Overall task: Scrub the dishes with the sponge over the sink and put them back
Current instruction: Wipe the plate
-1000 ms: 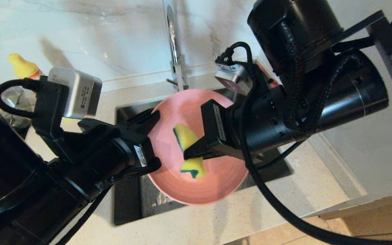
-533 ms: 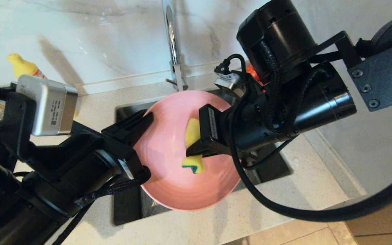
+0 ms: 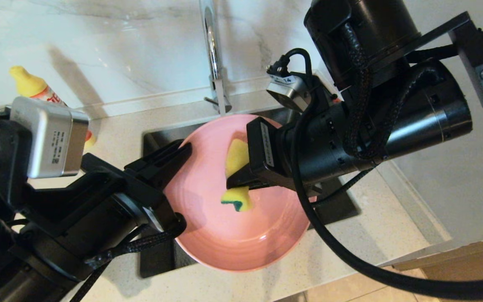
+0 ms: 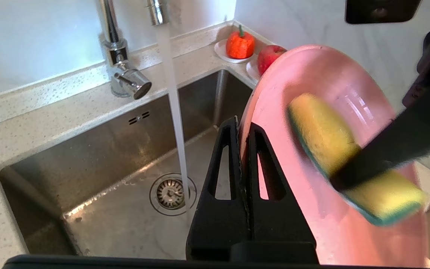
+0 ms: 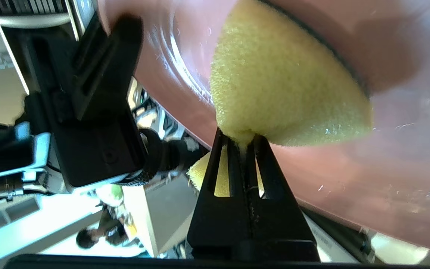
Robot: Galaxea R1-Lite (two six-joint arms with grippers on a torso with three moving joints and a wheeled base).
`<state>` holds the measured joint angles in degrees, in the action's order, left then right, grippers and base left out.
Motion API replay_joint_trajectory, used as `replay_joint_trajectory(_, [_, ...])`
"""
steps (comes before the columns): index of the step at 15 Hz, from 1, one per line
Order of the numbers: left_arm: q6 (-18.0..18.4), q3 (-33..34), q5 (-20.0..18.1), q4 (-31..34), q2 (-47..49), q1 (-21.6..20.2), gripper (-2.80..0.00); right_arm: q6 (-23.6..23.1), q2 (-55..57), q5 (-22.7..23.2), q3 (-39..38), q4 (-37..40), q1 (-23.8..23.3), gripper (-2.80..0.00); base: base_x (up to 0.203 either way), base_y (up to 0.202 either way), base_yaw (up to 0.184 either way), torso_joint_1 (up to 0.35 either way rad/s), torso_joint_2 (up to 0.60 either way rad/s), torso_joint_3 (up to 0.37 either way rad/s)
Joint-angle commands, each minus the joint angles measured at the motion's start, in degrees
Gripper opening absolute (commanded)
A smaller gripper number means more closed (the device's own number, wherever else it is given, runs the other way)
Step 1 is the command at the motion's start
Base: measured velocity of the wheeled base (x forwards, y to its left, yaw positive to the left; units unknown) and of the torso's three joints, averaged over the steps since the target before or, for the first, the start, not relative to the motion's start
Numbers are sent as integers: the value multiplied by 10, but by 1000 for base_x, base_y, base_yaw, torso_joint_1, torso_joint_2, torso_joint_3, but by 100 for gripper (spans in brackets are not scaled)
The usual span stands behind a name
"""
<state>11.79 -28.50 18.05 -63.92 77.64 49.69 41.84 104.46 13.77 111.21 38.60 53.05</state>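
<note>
The pink plate (image 3: 224, 235) hangs tilted over the sink (image 3: 155, 256), its hollow face turned to the right arm. My left gripper (image 3: 180, 151) is shut on the plate's left rim; in the left wrist view the rim (image 4: 312, 74) sits pinched between the gripper's (image 4: 242, 125) two fingers. My right gripper (image 3: 229, 183) is shut on the middle of the yellow sponge (image 3: 236, 156), which bulges out on both sides of the fingers. The sponge (image 5: 274, 86) lies pressed against the plate's inner face (image 5: 386, 168), green side (image 4: 368, 216) to the plate.
Water (image 4: 174, 112) runs from the chrome tap (image 3: 213, 50) into the steel basin (image 4: 99, 149), near the drain (image 4: 170, 193). A yellow-capped bottle (image 3: 32, 86) stands far left on the counter. An orange pumpkin-shaped thing (image 4: 240, 45) and a red apple (image 4: 269, 56) sit in the far corner.
The left arm drew back to the left, and the plate shifted a little toward the near counter edge. The sponge slid up the plate's face toward its far rim.
</note>
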Motion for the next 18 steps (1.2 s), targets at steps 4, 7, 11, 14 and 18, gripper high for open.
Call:
replay_joint_trajectory(4, [0,3,2,-3,-1,1,-280,7,10,26,0,7,19,-280,0,0,0,0,0,0])
replay_joint_trajectory(7, [-5,14,4,-6,2,1,-280,46,-19,114,-1,15,31,-280,0,0,0,0,0,0])
replay_joint_trajectory(11, [-5,13,4,-6,2,1,-280,46,-49,164,-1,27,30,-280,0,0,0,0,0,0])
replay_joint_trajectory(14, [-6,7,6,-7,-4,-1,-280,46,-59,186,-7,52,30,-280,0,0,0,0,0,0])
replay_joint_trajectory(18, [-7,-6,2,-3,-31,-1,-280,46,-50,202,-9,61,24,-280,0,0,0,0,0,0])
